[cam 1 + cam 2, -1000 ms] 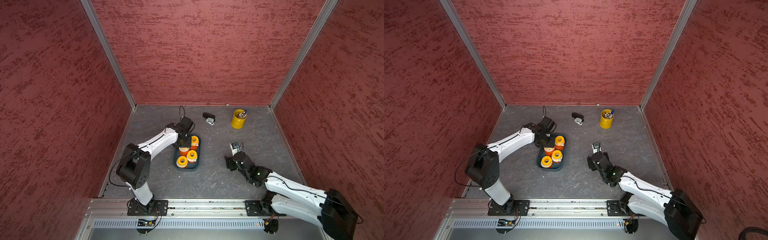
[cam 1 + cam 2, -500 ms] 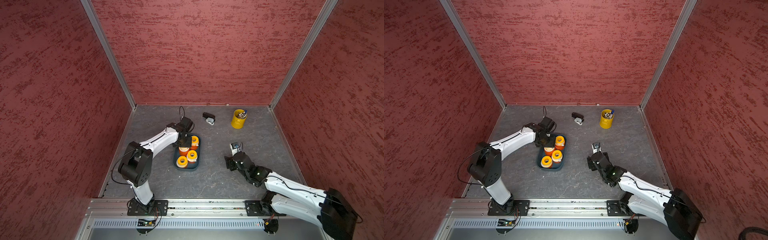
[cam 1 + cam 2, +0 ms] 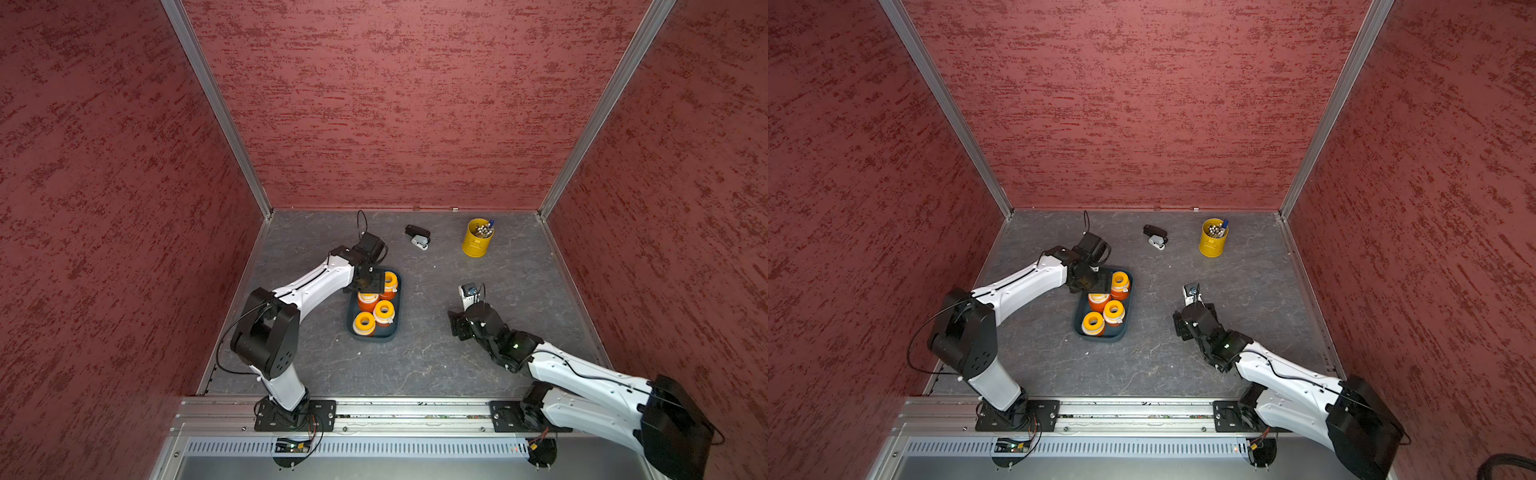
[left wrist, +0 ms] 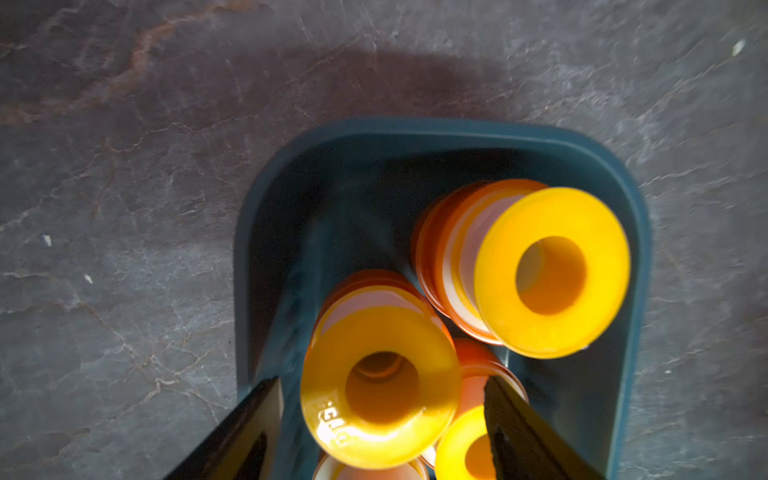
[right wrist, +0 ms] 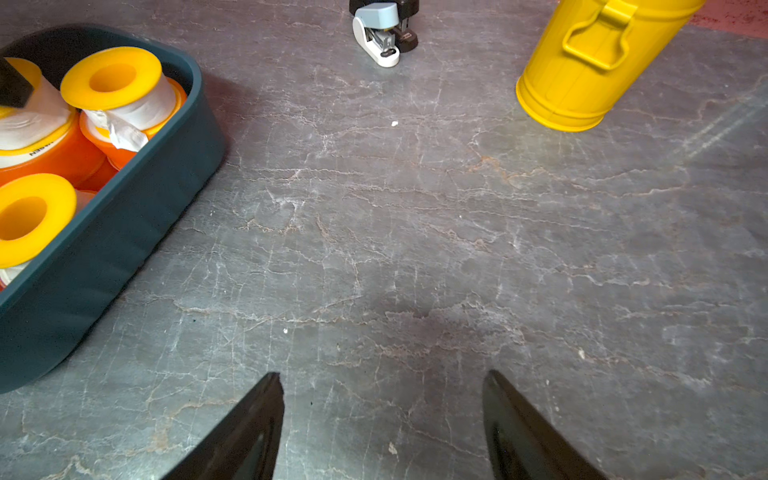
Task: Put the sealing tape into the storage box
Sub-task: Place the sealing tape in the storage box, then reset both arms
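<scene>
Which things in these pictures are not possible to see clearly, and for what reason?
How many tape rolls lie in the storage box: in both top views the left gripper covers one corner; the left wrist view's edge cuts off some rolls.
What the yellow cup holds: too small in both top views; the right wrist view's edge cuts off its mouth.
The stapler: partly cut off by the right wrist view's edge.

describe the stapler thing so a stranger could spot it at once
Look to the far edge of the grey table, by the back wall. Beside the tall yellow cup, on the left arm's side, lies the stapler, touching nothing. It is low, black and white, where the cup is all yellow.
</scene>
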Controlling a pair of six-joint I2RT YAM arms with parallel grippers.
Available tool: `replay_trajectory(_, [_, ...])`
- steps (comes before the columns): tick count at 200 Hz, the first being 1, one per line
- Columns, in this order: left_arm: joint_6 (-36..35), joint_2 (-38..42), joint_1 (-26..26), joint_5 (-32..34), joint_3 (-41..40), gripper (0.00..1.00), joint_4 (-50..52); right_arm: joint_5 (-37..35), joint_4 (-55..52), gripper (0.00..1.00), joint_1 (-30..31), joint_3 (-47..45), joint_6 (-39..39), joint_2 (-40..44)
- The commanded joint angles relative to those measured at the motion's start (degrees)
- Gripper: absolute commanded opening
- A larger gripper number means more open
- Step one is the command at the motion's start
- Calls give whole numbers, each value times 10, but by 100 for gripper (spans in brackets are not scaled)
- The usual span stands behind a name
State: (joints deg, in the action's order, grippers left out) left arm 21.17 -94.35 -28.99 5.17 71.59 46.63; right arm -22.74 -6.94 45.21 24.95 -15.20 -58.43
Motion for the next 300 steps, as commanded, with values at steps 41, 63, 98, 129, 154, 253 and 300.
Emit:
replay_trajectory(41, [4,203,-1,74,-92,86,-104,-16,7,78,-1,17,1,3])
replay_trajectory(63, [-5,269,2,115,-135,86,-155,-17,5,79,-1,14,-1,20])
replay_trajectory(98, [5,341,13,241,-181,97,-207,-35,34,86,-2,15,41,52])
replay_trajectory(129, [21,396,89,226,-256,100,-291,-112,96,98,-13,45,95,26])
replay_trajectory(154, [-12,407,135,213,-327,100,-393,-123,134,98,-56,84,128,-30])
replay_trajectory(253, [-105,284,329,18,-513,100,-790,-44,202,98,-311,81,96,-109])
replay_trajectory(300, [-168,132,317,7,-440,100,-800,-17,435,98,-370,13,140,-215])
